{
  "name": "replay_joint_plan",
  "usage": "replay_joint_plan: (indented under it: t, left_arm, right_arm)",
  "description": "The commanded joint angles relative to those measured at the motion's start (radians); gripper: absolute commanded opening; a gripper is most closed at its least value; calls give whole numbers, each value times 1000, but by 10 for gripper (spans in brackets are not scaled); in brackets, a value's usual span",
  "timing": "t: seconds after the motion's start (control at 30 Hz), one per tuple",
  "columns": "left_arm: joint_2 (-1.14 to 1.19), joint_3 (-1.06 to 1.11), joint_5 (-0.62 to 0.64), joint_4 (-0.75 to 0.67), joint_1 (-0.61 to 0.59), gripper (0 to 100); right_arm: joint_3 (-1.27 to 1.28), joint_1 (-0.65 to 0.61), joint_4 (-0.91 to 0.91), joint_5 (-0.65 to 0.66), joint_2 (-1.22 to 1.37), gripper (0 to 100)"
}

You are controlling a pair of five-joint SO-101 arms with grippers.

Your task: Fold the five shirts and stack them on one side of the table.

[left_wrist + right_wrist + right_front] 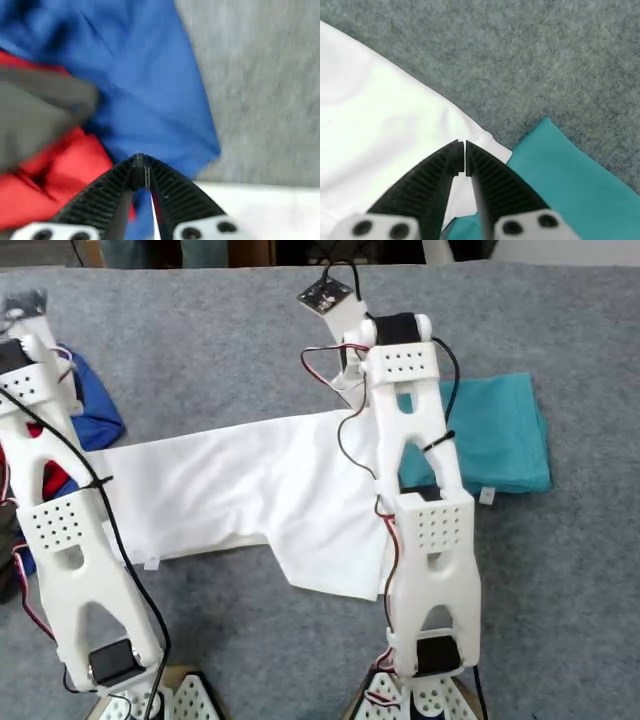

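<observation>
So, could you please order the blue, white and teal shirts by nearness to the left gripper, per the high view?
1. blue shirt, under the left gripper, left side.
2. white shirt, spread mid-table.
3. teal shirt, folded, far right.

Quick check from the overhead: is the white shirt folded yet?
No: the white shirt lies spread wide across the table, while the teal shirt beside it is folded.

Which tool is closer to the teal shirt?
Right. The right tool is over the edge of the white shirt, just beside the teal shirt. The left tool is far off, above the blue shirt.
</observation>
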Motion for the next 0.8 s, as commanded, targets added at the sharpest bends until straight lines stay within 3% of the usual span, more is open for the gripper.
replay_joint_plan:
  t: [0.0,0.17,0.77]
  left_arm:
    - [55,-19,-107,-180,47,88]
    - [178,87,-226,-354,33,76]
    - [198,-41,-258,-371,-453,63]
  right_arm:
    - [-50,6,0,3,-8,15]
    - [-48,12,8,3,-7,15]
    - [-58,6,3,3,10,15]
